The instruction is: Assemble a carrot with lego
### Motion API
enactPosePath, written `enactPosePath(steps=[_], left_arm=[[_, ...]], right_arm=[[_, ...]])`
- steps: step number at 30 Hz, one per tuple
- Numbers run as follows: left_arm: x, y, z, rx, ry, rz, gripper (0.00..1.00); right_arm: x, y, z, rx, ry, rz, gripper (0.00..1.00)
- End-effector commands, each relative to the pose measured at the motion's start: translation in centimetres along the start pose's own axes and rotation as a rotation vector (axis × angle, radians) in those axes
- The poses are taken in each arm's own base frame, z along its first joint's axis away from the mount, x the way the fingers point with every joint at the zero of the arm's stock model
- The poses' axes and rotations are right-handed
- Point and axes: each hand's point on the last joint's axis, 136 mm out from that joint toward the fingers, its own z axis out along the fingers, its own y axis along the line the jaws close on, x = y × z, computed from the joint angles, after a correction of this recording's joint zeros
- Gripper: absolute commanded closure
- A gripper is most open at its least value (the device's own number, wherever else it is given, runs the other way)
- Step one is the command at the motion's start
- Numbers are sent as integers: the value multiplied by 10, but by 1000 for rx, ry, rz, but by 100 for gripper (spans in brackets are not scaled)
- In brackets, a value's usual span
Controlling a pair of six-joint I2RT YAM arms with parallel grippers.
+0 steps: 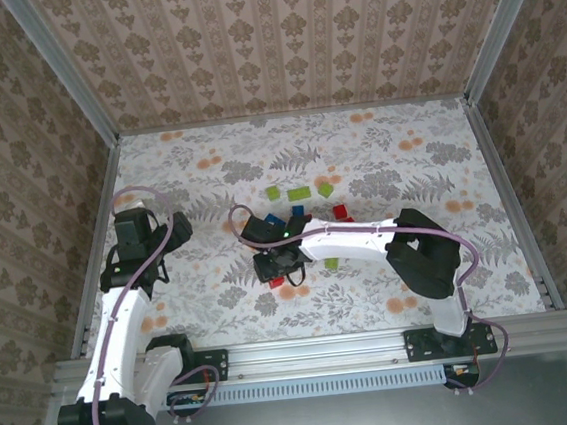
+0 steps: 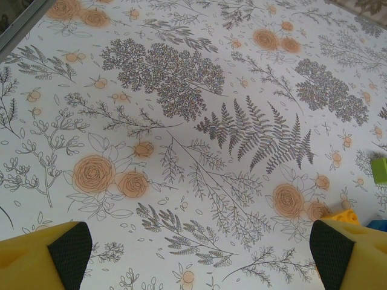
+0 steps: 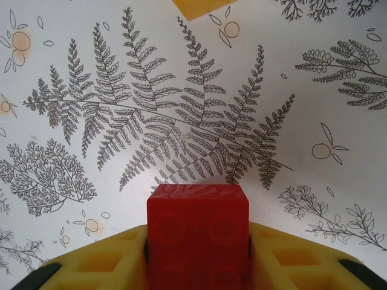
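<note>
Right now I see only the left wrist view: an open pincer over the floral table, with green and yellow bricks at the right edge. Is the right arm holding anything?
Observer: Yes, the right pincer is shut on a red brick.
Operator: Where is that arm?
Observer: In the top view it reaches to the middle of the table.
Operator: What lies beyond it?
Observer: Three green bricks in a row farthest back, and nearer the arm a blue brick and a second red brick.
</note>
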Motion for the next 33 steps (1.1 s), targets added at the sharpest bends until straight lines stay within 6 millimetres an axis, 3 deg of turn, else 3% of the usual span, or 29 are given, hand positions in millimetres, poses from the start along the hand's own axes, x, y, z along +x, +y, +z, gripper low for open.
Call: enactPosePath(steps=[1,7,15,19,26,33], left_arm=[[0,-3,-2,23,-13,-10,4],[0,-3,-2,24,-14,-8,4],[1,-3,-2,19,-13,-5,4],[0,-2,-2,17,-15,-5,4],[0,-3,-1,17,-15,-4,4],[-1,-4,0,18,-13,-2,4]], right_arm=[[31,-22,17,101,90,15,60],[36,-27,13,107,84,25,60],[40,-17,10,94,74,1,61],[41,-15,10,97,72,-8,71],[39,-21,6,128,55,-24,74],[24,-17,-4,152,46,-216,73]])
